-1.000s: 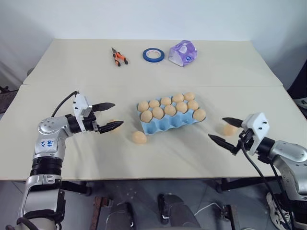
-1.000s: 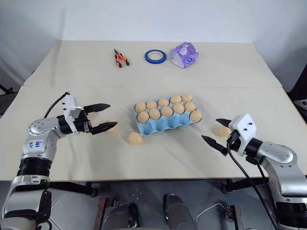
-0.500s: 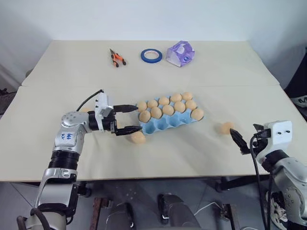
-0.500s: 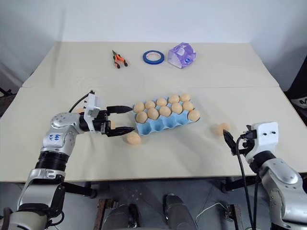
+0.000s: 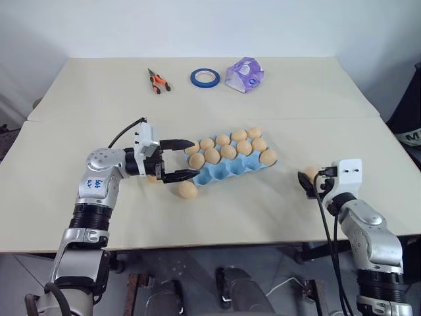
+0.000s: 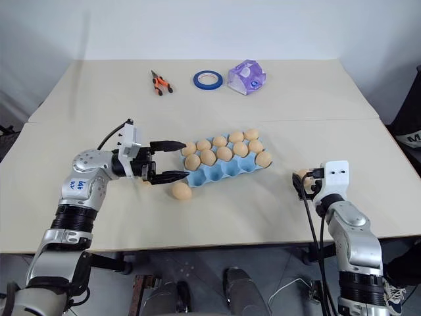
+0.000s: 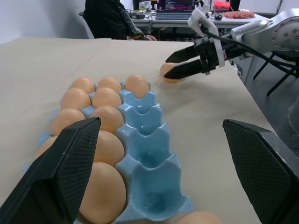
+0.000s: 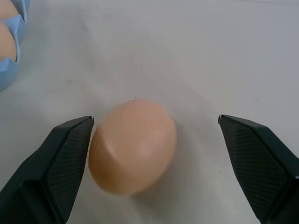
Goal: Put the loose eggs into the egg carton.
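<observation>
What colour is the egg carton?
The egg carton is light blue; the left wrist view shows it best.

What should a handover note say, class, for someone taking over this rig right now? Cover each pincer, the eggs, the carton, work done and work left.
Left pincer: open, empty, at the egg carton's near end.
Right pincer: open, straddling a loose egg on the table, not gripped.
Done: back row full, front row partly filled.
Left: that egg, another in front of the carton, and one partly hidden behind the left pincer.

carton (image 5: 227, 168): table centre | loose egg (image 5: 187, 189): just before its left end | tape (image 5: 204, 78): far behind
</observation>
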